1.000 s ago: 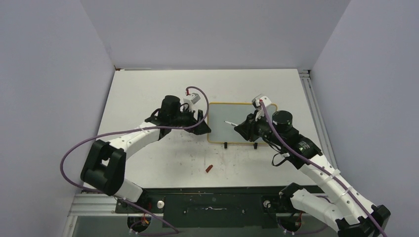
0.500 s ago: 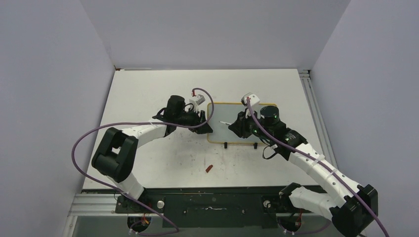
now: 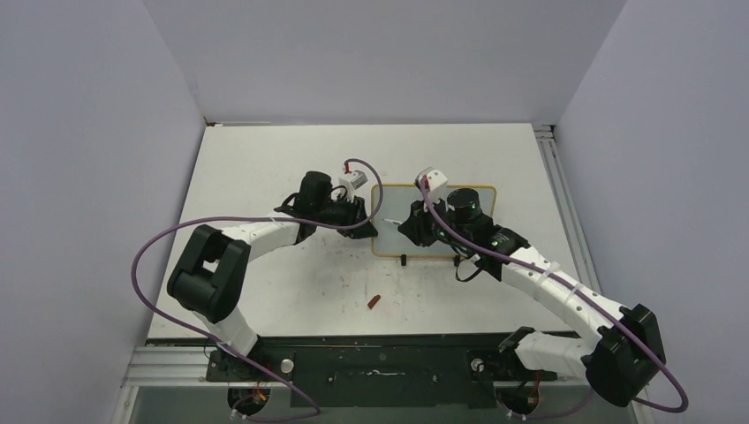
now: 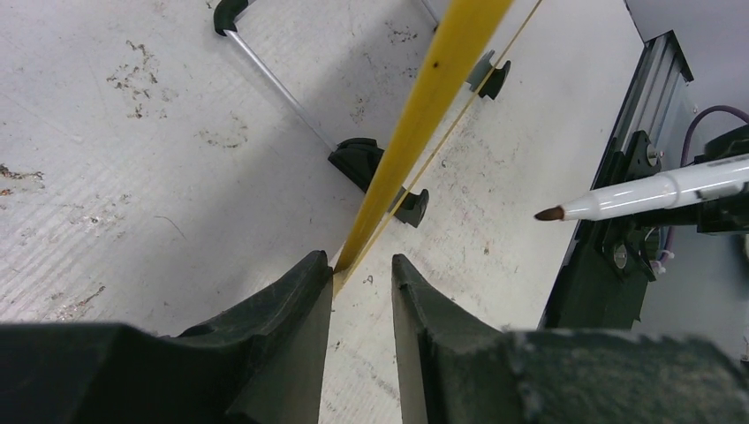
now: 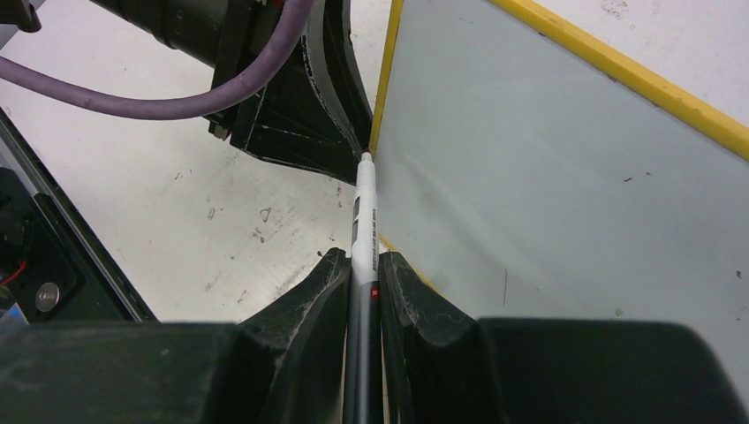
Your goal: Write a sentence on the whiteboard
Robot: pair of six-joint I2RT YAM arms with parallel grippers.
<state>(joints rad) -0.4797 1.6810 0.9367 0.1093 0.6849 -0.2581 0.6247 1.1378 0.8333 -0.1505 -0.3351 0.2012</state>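
Counting 1 whiteboard [image 3: 394, 200], 1 marker [image 5: 364, 223], 1 red cap [image 3: 374, 302].

Yellow edge of the whiteboard [image 4: 424, 97] sits betw. the 2 fingers of the left gripper [image 4: 360, 265], touching one, gap by the other. A marker [image 4: 654, 194] w/ brown tip is near, not touching.

the whiteboard [image 5: 574, 177] has a pale, glossy grey-white face inside a yellow frame [image 4: 424, 115], on black feet [image 4: 362, 161]. the marker [image 5: 364, 221] is white with black print and a small red mark, and its tip is dark reddish-brown. the left gripper [image 4: 362, 265] and right gripper [image 5: 362, 265] are black. the table [image 4: 132, 132] is off-white, flecked with grey scuffs. the cable [image 5: 132, 99] is purple.
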